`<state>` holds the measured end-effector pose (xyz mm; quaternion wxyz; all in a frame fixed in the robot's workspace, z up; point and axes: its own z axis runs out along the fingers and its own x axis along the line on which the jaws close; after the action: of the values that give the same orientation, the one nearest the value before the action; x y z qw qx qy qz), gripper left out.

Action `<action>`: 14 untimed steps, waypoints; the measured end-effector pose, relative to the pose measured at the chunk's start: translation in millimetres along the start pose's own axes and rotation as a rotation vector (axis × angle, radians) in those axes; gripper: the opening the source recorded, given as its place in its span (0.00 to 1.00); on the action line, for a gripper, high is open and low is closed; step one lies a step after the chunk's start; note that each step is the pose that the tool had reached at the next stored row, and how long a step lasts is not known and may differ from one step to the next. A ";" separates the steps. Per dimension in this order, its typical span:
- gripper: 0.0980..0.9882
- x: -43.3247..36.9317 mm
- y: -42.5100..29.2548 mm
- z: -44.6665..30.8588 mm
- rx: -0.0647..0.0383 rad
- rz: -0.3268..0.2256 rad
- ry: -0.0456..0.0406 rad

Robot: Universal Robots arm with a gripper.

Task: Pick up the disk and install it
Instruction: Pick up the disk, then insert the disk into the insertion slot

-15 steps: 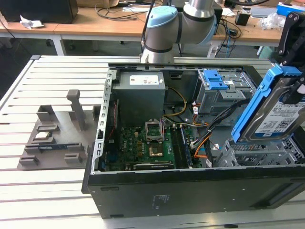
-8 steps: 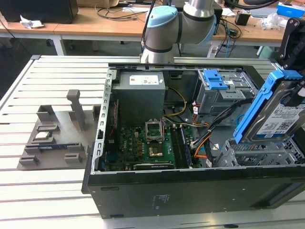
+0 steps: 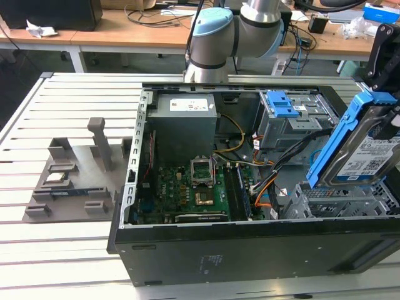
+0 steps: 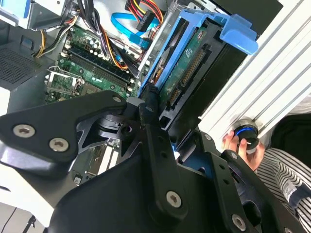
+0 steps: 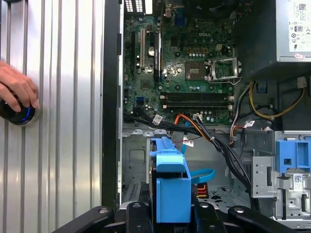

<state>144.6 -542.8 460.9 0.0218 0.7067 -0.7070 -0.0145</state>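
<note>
computer case (image 3: 250,250) lies open on the slatted worktop | metal drive cage (image 3: 350,200) at the case's corner on the exterior view's right | disk (image 3: 365,153) held tilted directly above that cage, long axis steeply inclined | gripper (image 4: 167,136) pinching the disk's upper end | first wrist view adds a hand (image 5: 17,90) on a knob (image 5: 19,114) on the worktop

An open computer case (image 3: 250,250) lies on a slatted metal table (image 3: 56,250), its motherboard (image 3: 194,187) and grey power supply (image 3: 184,122) exposed. At the exterior view's right, the disk (image 3: 365,156), tilted in its blue bracket, hangs above the drive cage (image 3: 344,200), apparently gripped from above by the black gripper (image 3: 382,59), whose fingers are cut off at the frame edge. A grey fixture (image 3: 75,172) sits on the table at the exterior view's left, and the arm (image 3: 219,34) rises behind the case.
</note>
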 end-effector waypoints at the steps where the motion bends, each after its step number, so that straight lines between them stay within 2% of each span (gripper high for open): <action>1: 0.30 0.0 0.0 0.0 0.000 0.000 0.0000; 4: 0.30 0.0 0.0 0.0 0.000 0.000 0.0000; 6: 0.30 0.0 -0.1 0.5 0.000 0.012 0.0078; 9: 0.30 -1.1 -0.3 1.9 0.000 0.029 0.0134; 14: 0.30 -2.9 -1.9 10.7 -0.001 0.030 0.0134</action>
<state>145.9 -540.0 450.1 0.0271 0.6960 -0.7175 -0.0097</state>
